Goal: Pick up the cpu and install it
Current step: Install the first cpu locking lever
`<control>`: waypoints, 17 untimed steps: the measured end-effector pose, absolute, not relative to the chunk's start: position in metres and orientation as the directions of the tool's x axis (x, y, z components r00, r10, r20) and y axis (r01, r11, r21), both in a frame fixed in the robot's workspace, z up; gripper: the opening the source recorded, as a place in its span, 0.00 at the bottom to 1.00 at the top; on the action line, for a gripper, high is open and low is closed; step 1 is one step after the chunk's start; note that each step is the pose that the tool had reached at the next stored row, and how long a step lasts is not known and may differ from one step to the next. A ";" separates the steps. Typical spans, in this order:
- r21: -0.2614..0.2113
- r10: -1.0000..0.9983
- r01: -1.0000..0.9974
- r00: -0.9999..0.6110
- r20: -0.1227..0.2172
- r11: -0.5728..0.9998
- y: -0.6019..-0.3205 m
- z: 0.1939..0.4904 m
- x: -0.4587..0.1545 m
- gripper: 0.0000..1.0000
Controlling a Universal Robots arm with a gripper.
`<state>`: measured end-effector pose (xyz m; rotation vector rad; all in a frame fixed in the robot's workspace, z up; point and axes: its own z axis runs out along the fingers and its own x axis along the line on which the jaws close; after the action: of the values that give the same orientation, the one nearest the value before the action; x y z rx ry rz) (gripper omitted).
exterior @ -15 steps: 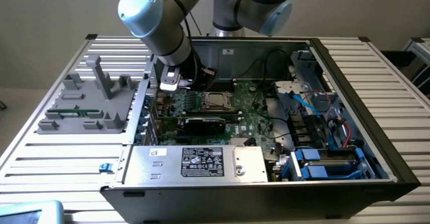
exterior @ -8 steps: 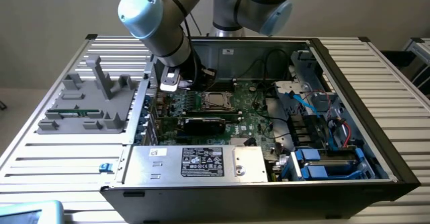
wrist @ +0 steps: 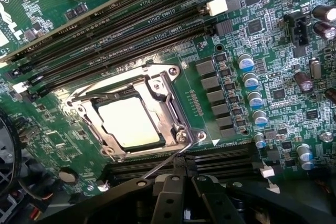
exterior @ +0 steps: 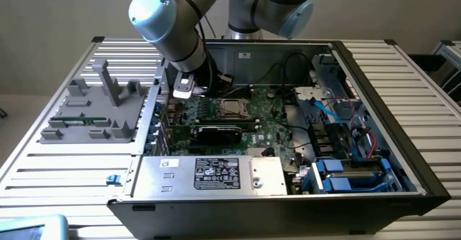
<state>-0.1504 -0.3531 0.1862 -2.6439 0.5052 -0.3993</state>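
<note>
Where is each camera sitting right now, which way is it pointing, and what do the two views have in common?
Exterior view: off the arm, above the front of the open PC case, looking down into it; the arm reaches in over the motherboard.
Wrist view: on the wrist, looking down close at the cpu seated in its socket; the end effector shows at the edge.
Shared: the cpu in its socket.

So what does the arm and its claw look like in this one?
The arm has silver-grey tubular links with pale blue round joint caps, and a black cable runs along it. The wrist end carries a white block. The claw is black, with bolted finger plates.
</note>
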 end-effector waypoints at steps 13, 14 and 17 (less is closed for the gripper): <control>-0.449 -0.435 -0.313 0.879 0.197 -0.837 -0.353 0.184 -0.143 0.11; -0.449 -0.436 -0.314 0.878 0.197 -0.836 -0.353 0.184 -0.142 0.11; -0.449 -0.438 -0.316 0.877 0.197 -0.836 -0.353 0.183 -0.141 0.11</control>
<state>-0.1412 -0.3532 0.1835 -2.6372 0.5546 -0.4112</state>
